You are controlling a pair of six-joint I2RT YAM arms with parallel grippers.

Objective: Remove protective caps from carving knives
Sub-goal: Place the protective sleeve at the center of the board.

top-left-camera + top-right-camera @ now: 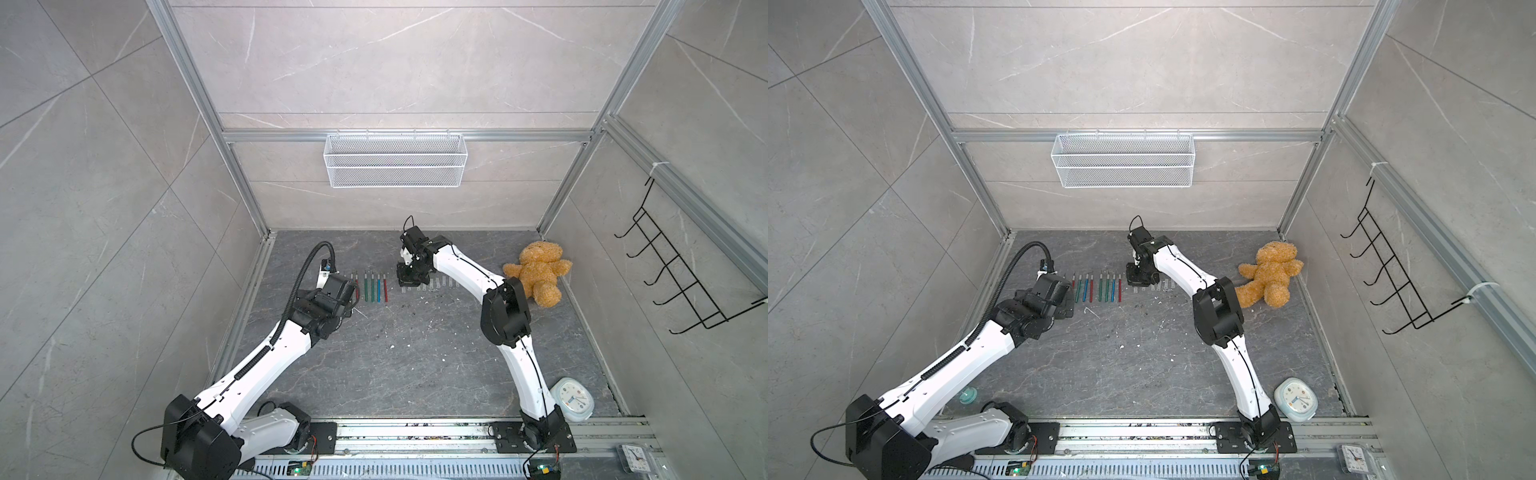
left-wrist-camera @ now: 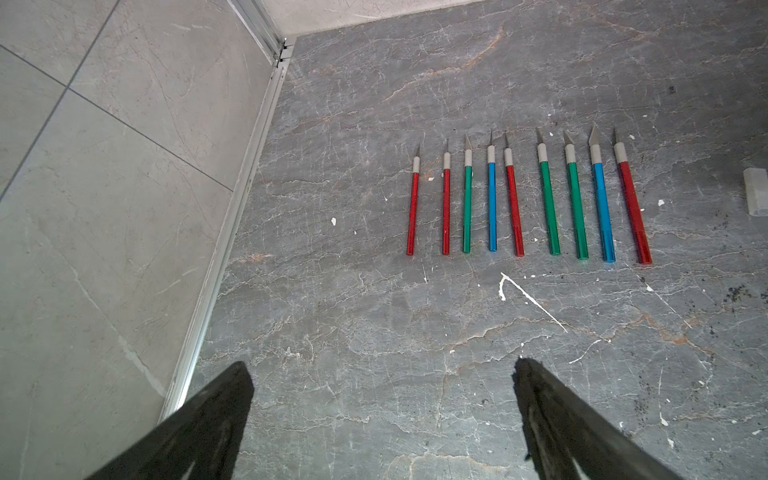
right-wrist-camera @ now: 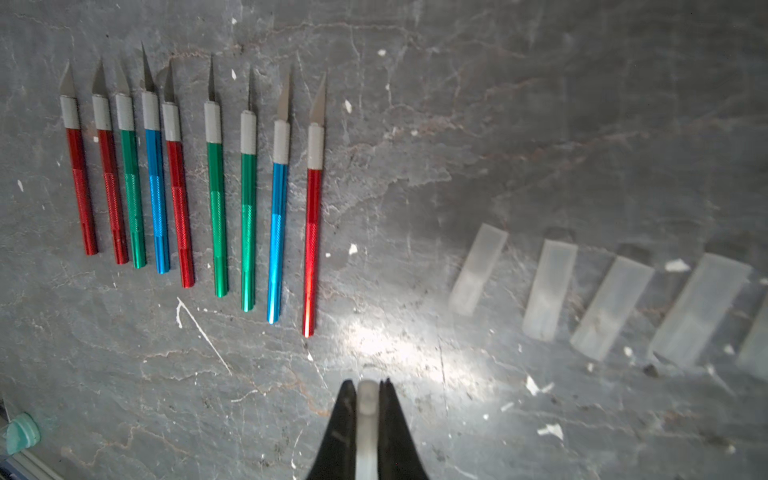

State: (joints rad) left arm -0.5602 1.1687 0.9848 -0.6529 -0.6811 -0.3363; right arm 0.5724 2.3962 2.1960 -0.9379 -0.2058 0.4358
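Your right gripper sits closest in its wrist view. Its fingers are pressed together on a cap, a pale tube held upright between them.

Nine knives lie flat on the table in a neat parallel row, with every blade bare and pointing the same way. From the end nearest your left arm, the handles run red, red, green, blue, red, then a slightly wider gap, then green, green, blue, red.

Loose caps lie in their own line past the last red knife, well apart from it. You can see four whole and a fifth cut off at the frame edge, all blurred. In a top view the right gripper hangs over the end of that line nearest the knives.

Your left gripper is spread wide with nothing in it. It is over bare table just short of the knives' handle ends, near the first red ones. A bear lies beyond the caps, on the far side from the knives.
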